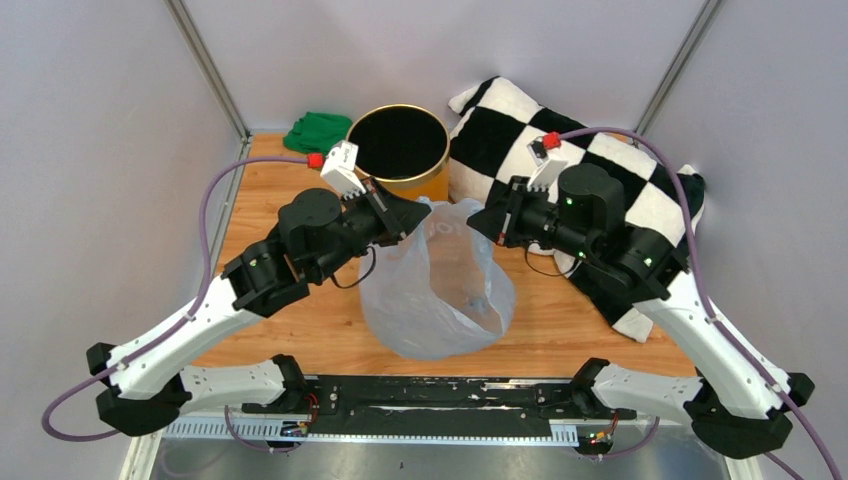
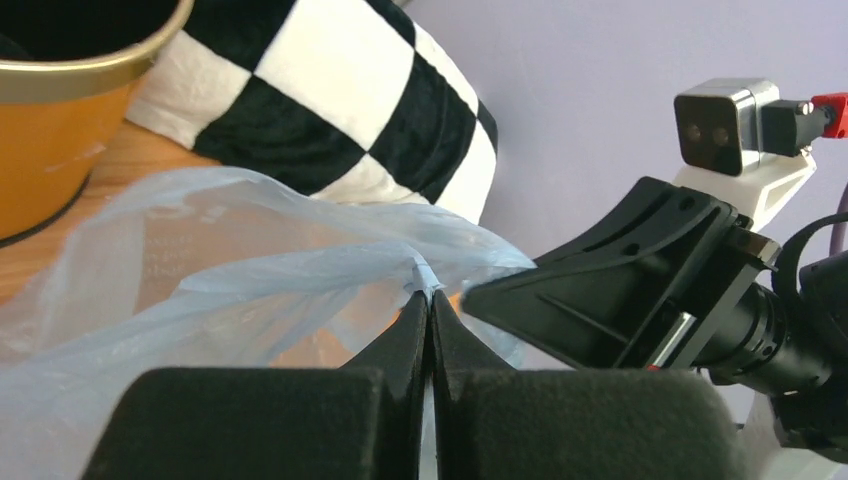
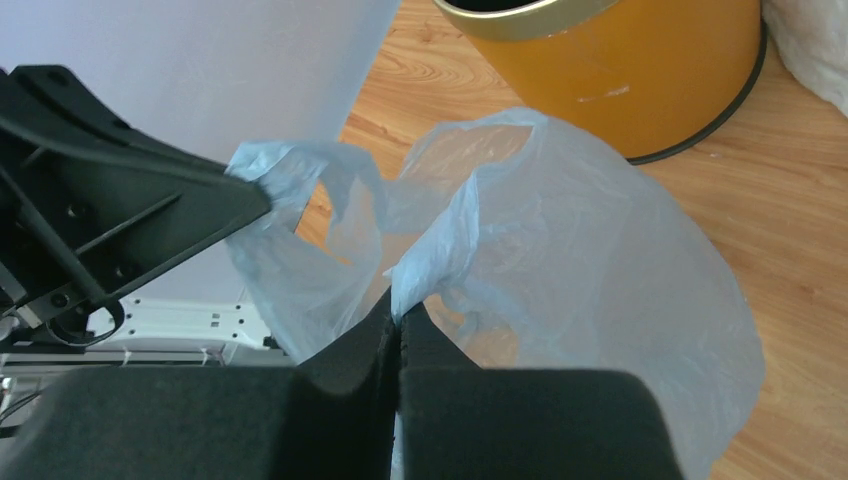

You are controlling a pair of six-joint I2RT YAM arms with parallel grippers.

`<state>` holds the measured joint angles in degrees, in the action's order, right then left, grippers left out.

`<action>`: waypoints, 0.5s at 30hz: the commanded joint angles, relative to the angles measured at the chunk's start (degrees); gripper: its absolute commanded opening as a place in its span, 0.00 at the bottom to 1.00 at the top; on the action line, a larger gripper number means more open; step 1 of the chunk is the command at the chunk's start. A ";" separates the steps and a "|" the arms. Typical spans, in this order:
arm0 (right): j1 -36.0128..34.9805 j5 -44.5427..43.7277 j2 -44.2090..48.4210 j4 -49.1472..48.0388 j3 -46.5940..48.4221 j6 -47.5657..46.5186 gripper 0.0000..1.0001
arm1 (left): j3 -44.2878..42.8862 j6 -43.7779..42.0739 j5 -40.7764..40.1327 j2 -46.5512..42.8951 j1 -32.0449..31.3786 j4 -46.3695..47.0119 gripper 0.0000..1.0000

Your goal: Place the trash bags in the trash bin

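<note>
The pale blue-grey trash bag (image 1: 440, 290) hangs between my two grippers, lifted off the table just in front of the orange-yellow trash bin (image 1: 397, 150). My left gripper (image 1: 428, 208) is shut on the bag's left top edge; the pinch shows in the left wrist view (image 2: 428, 292), with the bag (image 2: 250, 270) spreading left. My right gripper (image 1: 470, 221) is shut on the bag's right top edge, also seen in the right wrist view (image 3: 398, 300), where the bag (image 3: 580, 250) hangs below the bin (image 3: 620, 60). The two grippers are close together.
A black-and-white checkered pillow (image 1: 590, 150) lies at the back right, touching the bin's right side. A green cloth (image 1: 315, 130) lies at the back left. Grey walls and metal posts enclose the wooden table (image 1: 270, 200).
</note>
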<state>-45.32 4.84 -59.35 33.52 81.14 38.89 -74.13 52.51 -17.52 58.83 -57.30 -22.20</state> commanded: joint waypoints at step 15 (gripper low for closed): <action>16.91 21.29 -4.52 -13.90 -11.64 -0.94 0.62 | 4.58 9.63 13.11 11.52 11.29 12.02 0.00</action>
<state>-32.18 19.49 -65.34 22.68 71.68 37.06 -70.85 60.51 -6.07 69.97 -48.07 -12.71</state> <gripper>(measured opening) 0.587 0.001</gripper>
